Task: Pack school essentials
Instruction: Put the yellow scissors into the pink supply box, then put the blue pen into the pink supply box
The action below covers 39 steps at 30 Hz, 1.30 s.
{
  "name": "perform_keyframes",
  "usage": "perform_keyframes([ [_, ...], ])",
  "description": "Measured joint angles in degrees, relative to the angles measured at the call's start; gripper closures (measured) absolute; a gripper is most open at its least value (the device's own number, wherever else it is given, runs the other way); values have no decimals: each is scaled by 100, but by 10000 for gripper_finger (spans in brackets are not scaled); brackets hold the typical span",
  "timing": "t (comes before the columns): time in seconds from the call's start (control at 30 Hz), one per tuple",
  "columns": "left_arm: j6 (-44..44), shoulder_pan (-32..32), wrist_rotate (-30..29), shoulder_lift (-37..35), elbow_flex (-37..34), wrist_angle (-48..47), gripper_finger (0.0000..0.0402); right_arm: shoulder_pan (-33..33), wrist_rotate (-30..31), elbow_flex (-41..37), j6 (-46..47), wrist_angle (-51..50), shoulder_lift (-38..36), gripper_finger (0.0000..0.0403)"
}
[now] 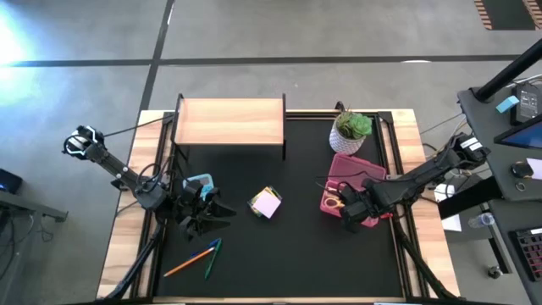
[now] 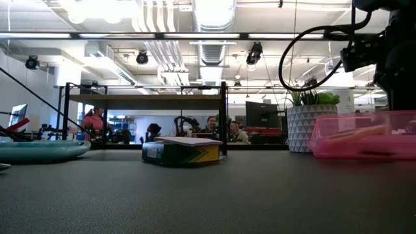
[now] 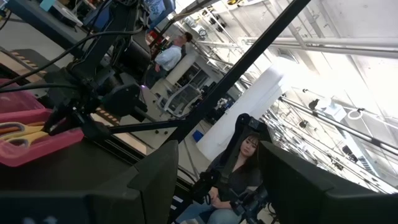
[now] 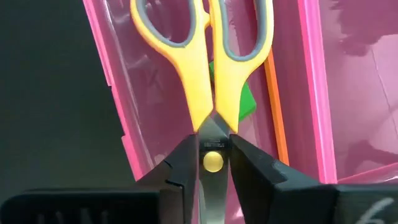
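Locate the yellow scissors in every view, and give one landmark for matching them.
High view: scissors in the pink case, right of centre, at the right gripper.
Low view: not distinguishable; only the case shows at right.
Left wrist view: handles in the case, at the left edge.
Right wrist view: centre, pivot between the gripper's fingers.
Landmark: the pink case.
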Motion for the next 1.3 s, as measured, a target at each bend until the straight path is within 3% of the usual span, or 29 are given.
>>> perform_keyframes([
  [0.33,0,0,2,0,0,0,197,0,0,24,17,-220,-1,238],
  [0.47,53,0,83,3,0,-16,197,0,2,168,66,-425,-37,228],
  [0.6,39,-14,525,128,-2,-63,197,0,2,378,91,-454,-52,230],
  [0.77,-842,-25,1108,298,-4,-405,197,0,56,668,280,-452,-52,238],
  [1.1,-3093,-246,1878,545,26,-2409,197,2,244,1089,760,-378,-47,242],
  [1.3,-4025,-484,2845,864,59,-3236,197,2,356,1132,850,-47,-47,241],
])
